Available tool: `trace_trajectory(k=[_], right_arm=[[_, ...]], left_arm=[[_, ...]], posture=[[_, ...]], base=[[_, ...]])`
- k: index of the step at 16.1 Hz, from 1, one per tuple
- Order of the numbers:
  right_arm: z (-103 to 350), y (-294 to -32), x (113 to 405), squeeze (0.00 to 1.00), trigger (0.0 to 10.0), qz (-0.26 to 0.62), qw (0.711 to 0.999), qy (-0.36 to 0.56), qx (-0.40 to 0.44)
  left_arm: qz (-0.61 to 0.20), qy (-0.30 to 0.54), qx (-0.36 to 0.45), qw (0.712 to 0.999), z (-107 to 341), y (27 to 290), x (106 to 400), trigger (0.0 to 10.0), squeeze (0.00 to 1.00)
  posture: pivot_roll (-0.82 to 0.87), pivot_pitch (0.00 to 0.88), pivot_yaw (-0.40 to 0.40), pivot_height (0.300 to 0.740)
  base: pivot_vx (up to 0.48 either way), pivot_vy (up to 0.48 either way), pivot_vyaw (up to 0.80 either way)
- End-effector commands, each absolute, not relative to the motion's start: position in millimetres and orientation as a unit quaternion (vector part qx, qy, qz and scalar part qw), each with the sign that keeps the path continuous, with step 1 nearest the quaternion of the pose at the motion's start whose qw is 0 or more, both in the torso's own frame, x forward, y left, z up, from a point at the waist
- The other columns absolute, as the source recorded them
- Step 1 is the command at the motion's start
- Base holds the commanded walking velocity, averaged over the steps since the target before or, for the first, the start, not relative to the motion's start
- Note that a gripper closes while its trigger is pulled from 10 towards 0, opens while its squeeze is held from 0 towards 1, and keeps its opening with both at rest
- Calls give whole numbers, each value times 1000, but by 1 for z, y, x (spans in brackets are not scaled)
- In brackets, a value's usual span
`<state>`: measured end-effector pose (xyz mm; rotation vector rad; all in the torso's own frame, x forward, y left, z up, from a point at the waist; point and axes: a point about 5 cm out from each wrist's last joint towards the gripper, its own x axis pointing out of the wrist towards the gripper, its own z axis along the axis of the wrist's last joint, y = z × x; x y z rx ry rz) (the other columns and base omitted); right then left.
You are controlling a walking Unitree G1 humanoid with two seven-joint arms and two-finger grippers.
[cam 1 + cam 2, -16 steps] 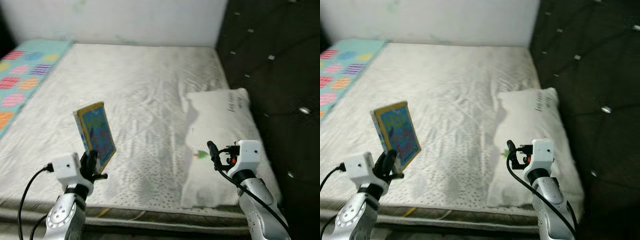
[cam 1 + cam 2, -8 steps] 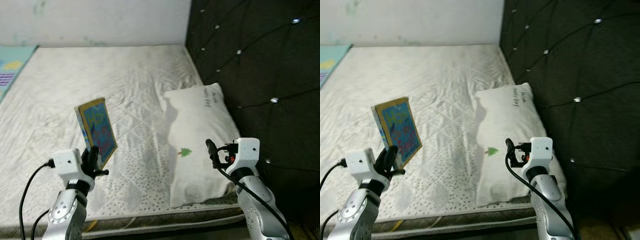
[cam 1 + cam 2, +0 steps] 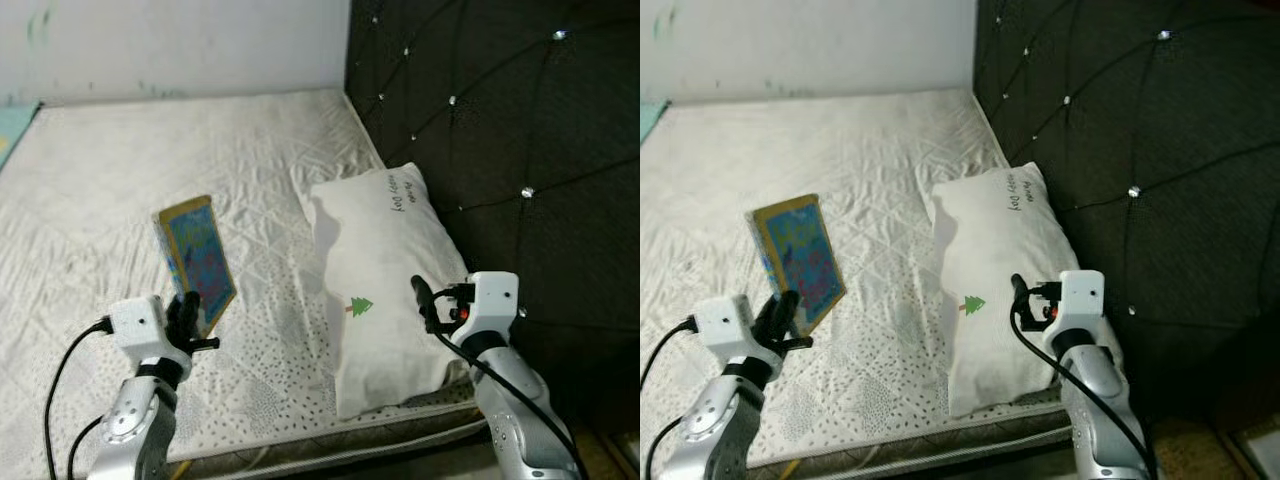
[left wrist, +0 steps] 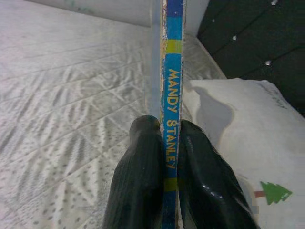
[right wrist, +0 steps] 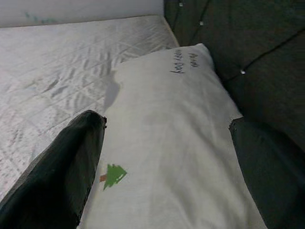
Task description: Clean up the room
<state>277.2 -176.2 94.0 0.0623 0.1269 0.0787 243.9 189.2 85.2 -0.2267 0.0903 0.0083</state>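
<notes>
Book (image 3: 195, 262) in grip, the left gripper (image 3: 184, 312) is holding it up over the near part of the mattress (image 3: 150, 170), its two black fingers (image 4: 143, 181) pinching the lower end of the spine, one on each side. The book is standing upright and tilting a little, its blue and yellow cover facing toward the pillow (image 3: 385, 270). In the left wrist view the spine is showing blue with yellow bands and the words MANDY STANLEY running along it.

The right gripper (image 3: 425, 300) is hovering over the near end of the pillow with nothing in it, and in the right wrist view its fingers (image 5: 62, 167) are standing wide apart with the pillow showing between them. The pillow is lying lengthwise along the right edge of the mattress, just beside the dark tufted headboard (image 3: 500, 130). It is white, with a small green tree (image 3: 360, 305) printed near its lower end and some dark handwriting near its far end, too small to read.

The mattress is bare, white and quilted, with a wrinkled surface and a pale wall (image 3: 170, 40) behind it. A sliver of teal cloth (image 3: 12, 115) is peeking in at the far left edge.
</notes>
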Motion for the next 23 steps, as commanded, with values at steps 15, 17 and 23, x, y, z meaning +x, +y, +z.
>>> trace_trajectory(k=[15, 17, 23], right_arm=[[95, -174, 282, 0, 10000, 47, 997, 48, 24], [96, -172, 282, 0, 10000, 56, 997, 44, 27], [98, -167, 282, 0, 10000, 79, 996, 38, 37]], left_arm=[[5, 18, -105, 994, 94, 189, 249, 10000, 0], [6, 18, -106, 994, 94, 189, 249, 10000, 0], [5, 19, -107, 994, 93, 189, 248, 10000, 0]], posture=[[-67, 46, 34, 740], [-66, 46, 32, 740], [-65, 43, 32, 740]], base=[[0, 0, -132], [0, 0, 0], [0, 0, 0]])
